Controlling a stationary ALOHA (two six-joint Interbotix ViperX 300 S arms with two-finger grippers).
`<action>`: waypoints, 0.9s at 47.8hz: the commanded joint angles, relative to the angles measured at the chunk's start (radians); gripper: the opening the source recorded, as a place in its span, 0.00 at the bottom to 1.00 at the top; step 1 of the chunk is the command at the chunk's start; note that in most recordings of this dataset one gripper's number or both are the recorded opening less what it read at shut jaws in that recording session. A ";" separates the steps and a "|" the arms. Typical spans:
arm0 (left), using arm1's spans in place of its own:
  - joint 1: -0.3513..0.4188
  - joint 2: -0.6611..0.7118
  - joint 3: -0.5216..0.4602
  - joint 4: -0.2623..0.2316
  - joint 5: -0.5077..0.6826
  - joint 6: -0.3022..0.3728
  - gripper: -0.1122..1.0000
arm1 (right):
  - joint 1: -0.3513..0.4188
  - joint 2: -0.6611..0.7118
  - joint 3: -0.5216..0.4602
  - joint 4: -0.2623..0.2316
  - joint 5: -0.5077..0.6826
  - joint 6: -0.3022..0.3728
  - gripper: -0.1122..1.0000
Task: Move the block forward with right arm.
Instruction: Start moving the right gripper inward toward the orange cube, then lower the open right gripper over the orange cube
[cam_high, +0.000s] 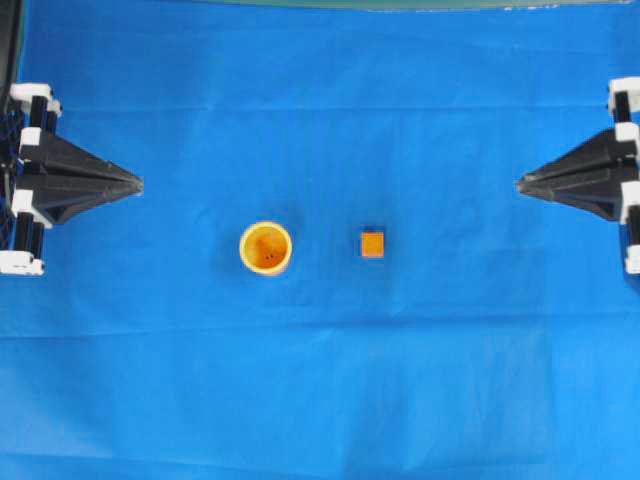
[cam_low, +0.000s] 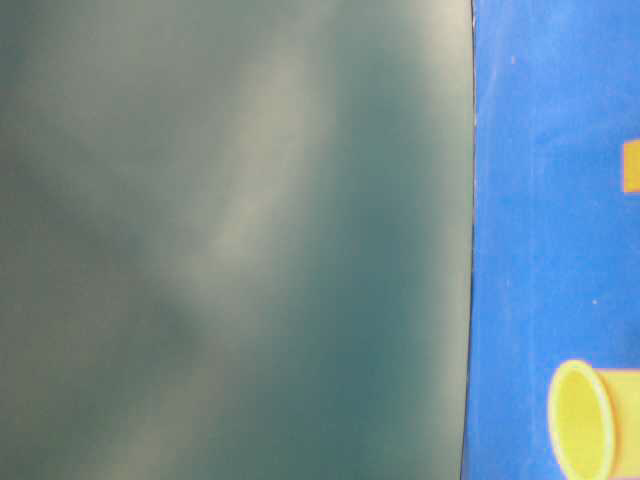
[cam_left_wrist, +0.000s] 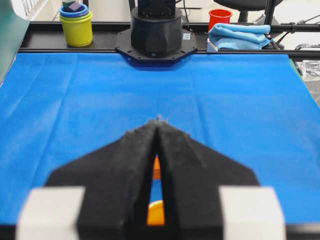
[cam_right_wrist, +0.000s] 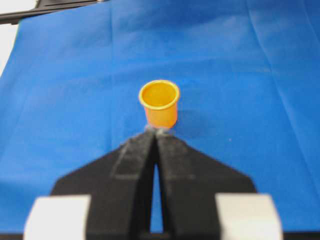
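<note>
The block (cam_high: 372, 243), a small orange cube, sits on the blue cloth right of centre. A round orange-yellow cup (cam_high: 266, 247) stands upright to its left. My right gripper (cam_high: 521, 184) is a black pointed pair of fingers at the right edge, shut and empty, well off from the block. My left gripper (cam_high: 138, 184) mirrors it at the left edge, also shut and empty. In the right wrist view the shut gripper (cam_right_wrist: 156, 132) points at the cup (cam_right_wrist: 159, 102) and the block is hidden behind the fingers. In the left wrist view a sliver of block (cam_left_wrist: 156, 167) shows through the slit behind the shut tips (cam_left_wrist: 159, 121).
Blue cloth (cam_high: 320, 400) covers the table. In the left wrist view the opposite arm's black base (cam_left_wrist: 156, 30) stands at the far edge, with stacked cups (cam_left_wrist: 76, 22), a red cup (cam_left_wrist: 220, 17) and a folded blue towel (cam_left_wrist: 240, 36) beyond it. A blurred green surface (cam_low: 230, 240) fills most of the table-level view.
</note>
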 joint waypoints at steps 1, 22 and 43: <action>0.002 0.008 -0.028 0.002 -0.003 -0.002 0.11 | -0.015 0.028 -0.041 0.003 0.003 0.034 0.10; 0.002 0.008 -0.028 0.002 -0.003 -0.002 0.11 | -0.020 0.250 -0.120 0.002 0.008 0.080 0.11; 0.002 0.008 -0.028 0.002 -0.003 -0.002 0.11 | -0.020 0.568 -0.311 -0.006 0.138 0.069 0.60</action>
